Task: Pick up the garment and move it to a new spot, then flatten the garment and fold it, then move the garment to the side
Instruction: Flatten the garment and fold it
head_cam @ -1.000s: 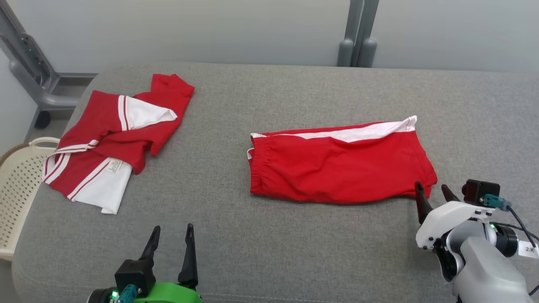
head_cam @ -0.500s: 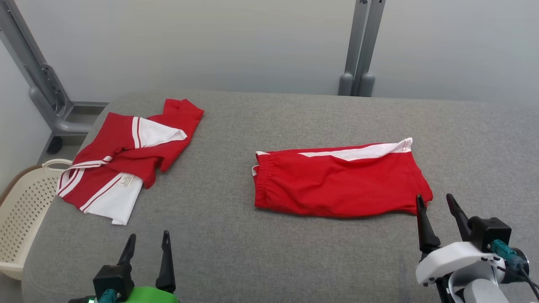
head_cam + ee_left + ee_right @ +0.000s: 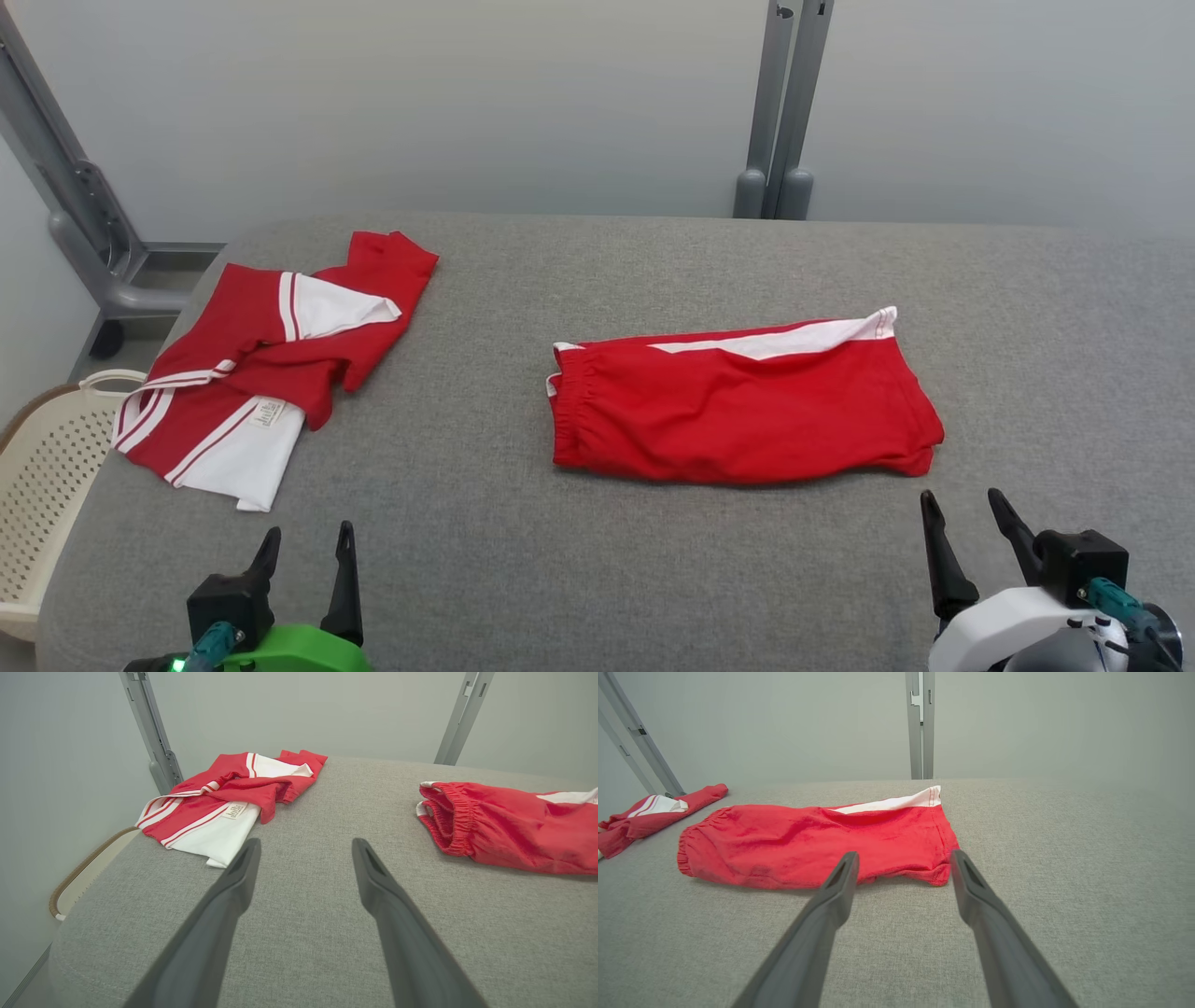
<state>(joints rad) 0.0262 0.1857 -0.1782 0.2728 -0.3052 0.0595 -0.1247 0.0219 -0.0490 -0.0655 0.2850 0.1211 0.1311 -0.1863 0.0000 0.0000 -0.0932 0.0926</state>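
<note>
Cushion (image 3: pixel 653 579), grey and wide, runs across the head view from 9 o'clock to 3 o'clock, with a pale wall behind it. Shorts (image 3: pixel 747 411), red and folded flat, lie on it a little toward 3 o'clock from the middle. Their elastic waistband is at the 9 o'clock end, the hem is at the 3 o'clock end, and a white stripe runs along the 12 o'clock edge. Shirt (image 3: pixel 261 364), red with white panels and rumpled, lies at the cushion's 10 o'clock corner, well apart from the shorts. Basket (image 3: pixel 47 504), cream and perforated, stands off the cushion's edge at 8 o'clock. Post (image 3: pixel 780 103), grey, rises against the wall at 12 o'clock.

Right gripper (image 3: pixel 960 495) sits at 5 o'clock in the head view, its jaws spread wide and holding nothing. The shorts' hem corner lies at about its 12 o'clock, near the fingertips but apart from them, with bare cushion between. In the right wrist view that corner lines up with the gap between the fingers, and the rest of the shorts stretches off toward 10 o'clock.

Left gripper (image 3: pixel 309 529) sits at 7 o'clock, jaws likewise parted and empty, over bare cushion. The shorts lie at its 2 o'clock, well apart, and the shirt is at its 11 o'clock. In the left wrist view the waistband's open end faces the fingers from 2 o'clock.
</note>
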